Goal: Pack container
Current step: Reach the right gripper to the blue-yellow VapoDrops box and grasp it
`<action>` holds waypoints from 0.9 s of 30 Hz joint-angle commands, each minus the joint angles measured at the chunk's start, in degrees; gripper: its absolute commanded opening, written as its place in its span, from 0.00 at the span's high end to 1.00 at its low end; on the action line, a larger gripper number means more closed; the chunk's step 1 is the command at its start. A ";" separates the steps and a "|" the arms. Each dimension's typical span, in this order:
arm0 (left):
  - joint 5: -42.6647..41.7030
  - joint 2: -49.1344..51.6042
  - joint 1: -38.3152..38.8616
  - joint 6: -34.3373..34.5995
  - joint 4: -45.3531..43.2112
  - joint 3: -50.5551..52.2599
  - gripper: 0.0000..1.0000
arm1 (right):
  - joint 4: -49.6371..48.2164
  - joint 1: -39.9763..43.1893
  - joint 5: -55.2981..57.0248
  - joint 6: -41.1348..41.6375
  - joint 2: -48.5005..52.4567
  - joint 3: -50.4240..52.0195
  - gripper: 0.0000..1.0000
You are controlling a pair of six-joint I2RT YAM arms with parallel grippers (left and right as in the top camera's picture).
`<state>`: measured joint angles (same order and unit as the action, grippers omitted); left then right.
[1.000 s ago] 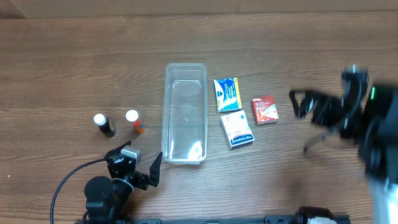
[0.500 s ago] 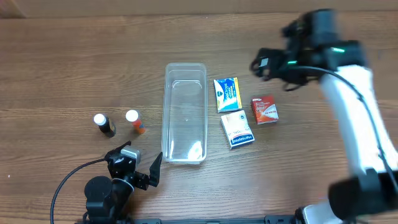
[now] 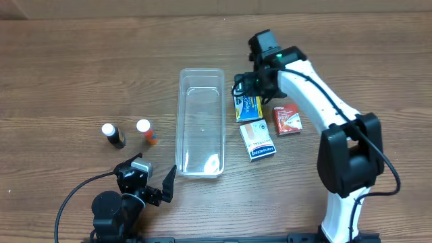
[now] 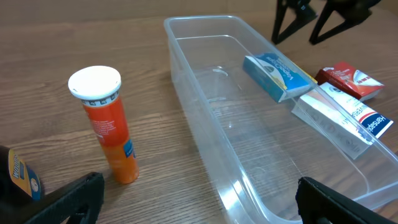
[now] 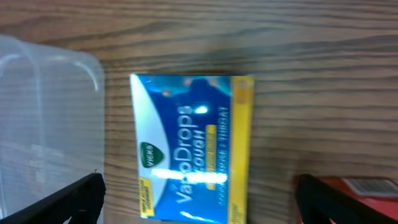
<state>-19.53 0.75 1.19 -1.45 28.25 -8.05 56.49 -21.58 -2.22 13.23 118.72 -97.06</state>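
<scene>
The clear container (image 3: 200, 75) lies lengthwise at the table's middle and holds nothing. It also shows in the left wrist view (image 4: 186, 106) and the right wrist view (image 5: 43, 124). A blue and yellow box (image 3: 248, 108) lies flat just right of it. My right gripper (image 3: 255, 91) hovers open over this box (image 5: 189, 146), its jaws standing wide on either side and apart from it. My left gripper (image 3: 154, 182) is open and empty near the container's near end, low over the wood (image 4: 205, 208).
A white box (image 3: 258, 140) and a red box (image 3: 287, 119) lie right of the container. An orange tube (image 3: 146, 131) and a dark bottle (image 3: 113, 135), both white-capped, stand upright to its left. The orange tube (image 4: 109, 124) is close to my left gripper.
My right arm has swung from the table's right side down and leftward and now sits over the blue and yellow box. The left arm and the objects have not moved.
</scene>
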 commanded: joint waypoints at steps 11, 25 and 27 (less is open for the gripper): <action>-0.42 -0.44 0.35 0.17 0.00 0.09 0.00 | -2.03 -1.92 2.16 0.09 8.04 -1.38 0.00; -0.42 -0.44 0.35 0.17 0.02 0.09 0.00 | 2.08 -1.81 6.08 0.11 6.56 -2.82 0.44; -0.42 -0.44 0.35 0.17 0.00 0.09 0.00 | 4.79 -1.81 7.80 0.09 4.85 -5.38 0.42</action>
<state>-19.53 0.75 1.19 -1.48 28.25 -8.05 59.02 -23.66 1.21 13.43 127.07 -98.54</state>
